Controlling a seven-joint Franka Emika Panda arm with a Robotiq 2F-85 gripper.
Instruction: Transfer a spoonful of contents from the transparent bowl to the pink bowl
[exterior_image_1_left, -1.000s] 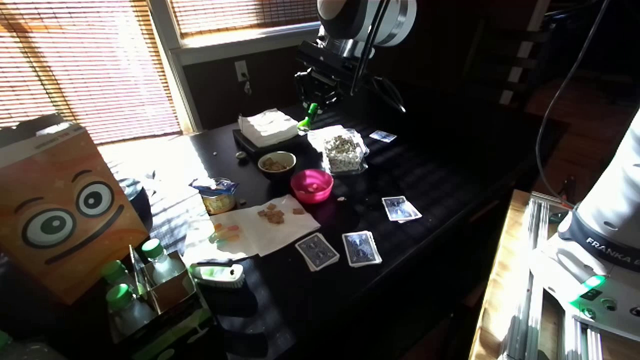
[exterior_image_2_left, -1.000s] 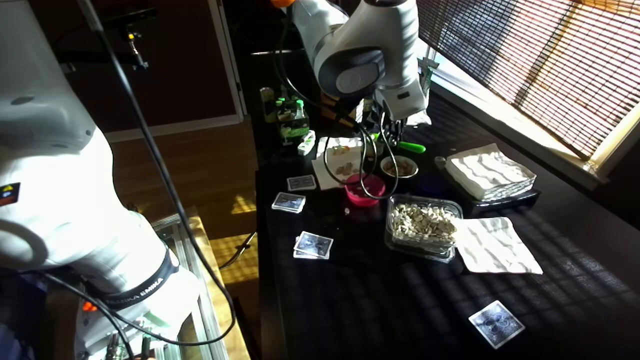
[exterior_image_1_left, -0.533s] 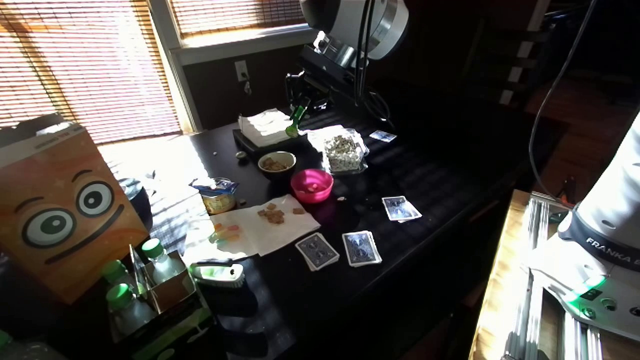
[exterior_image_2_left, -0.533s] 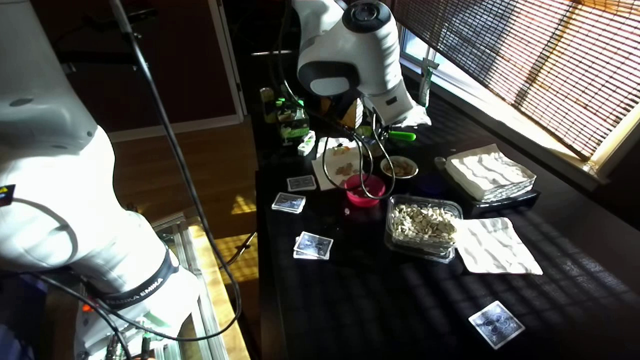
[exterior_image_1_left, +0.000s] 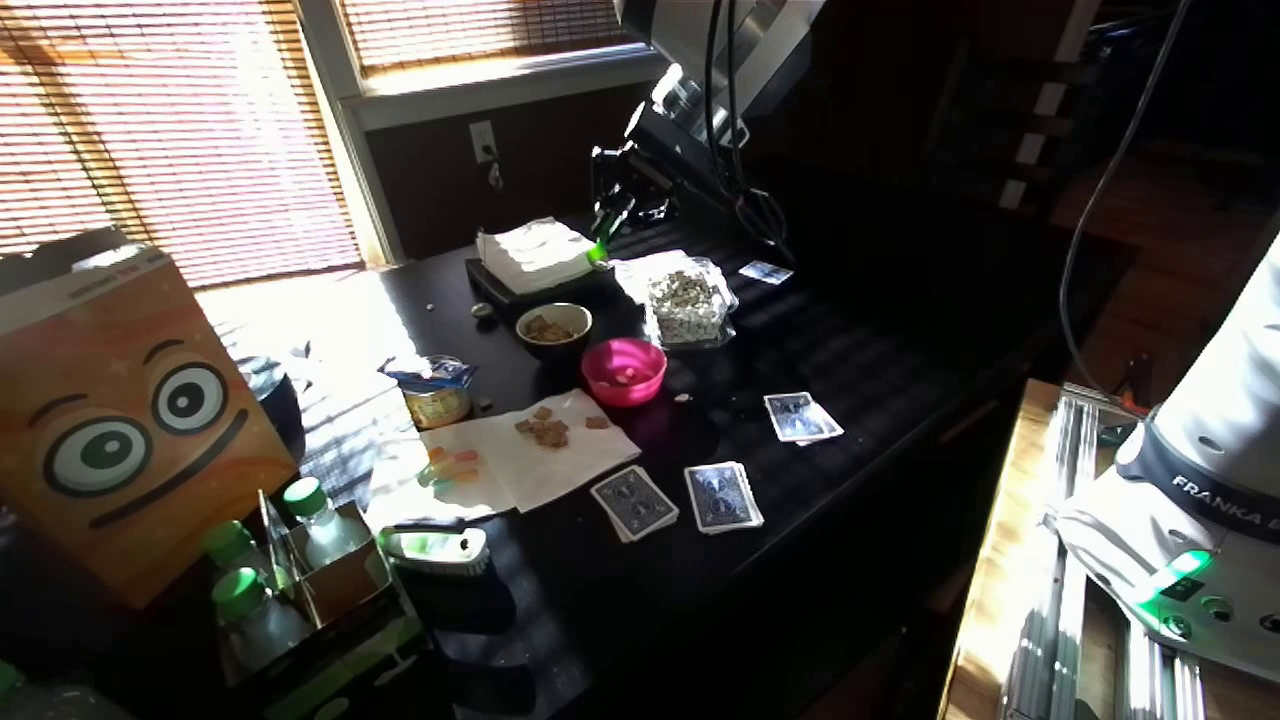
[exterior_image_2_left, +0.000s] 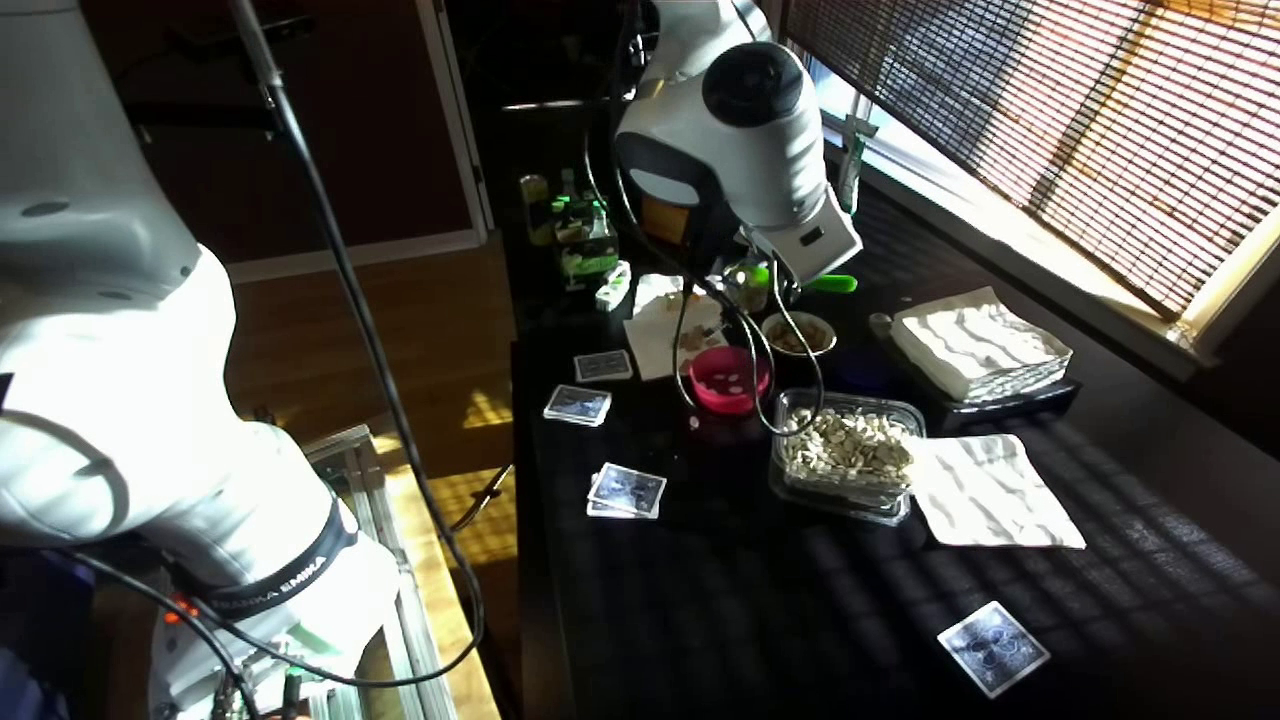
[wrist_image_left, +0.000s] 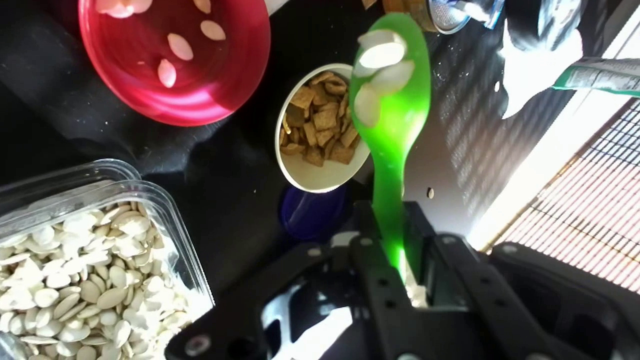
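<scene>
The pink bowl stands on the black table and shows in an exterior view and the wrist view, with several pale seeds inside. The transparent bowl is a clear rectangular container full of pale seeds, beside the pink bowl in both exterior views. My gripper is shut on a green spoon carrying a few seeds. In the wrist view the spoon head overlaps the right rim of a bowl of brown squares, right of the pink bowl. Its exact height is unclear.
The bowl of brown squares stands beside the pink bowl. A dark blue round thing lies near it. A napkin stack, a tin, cards, bottles and a large orange box stand around.
My wrist has tilted. In an exterior view the spoon head moves left, then slightly back right. The arm's cables now hang farther right, beside the pink bowl. The bowls have not moved.
</scene>
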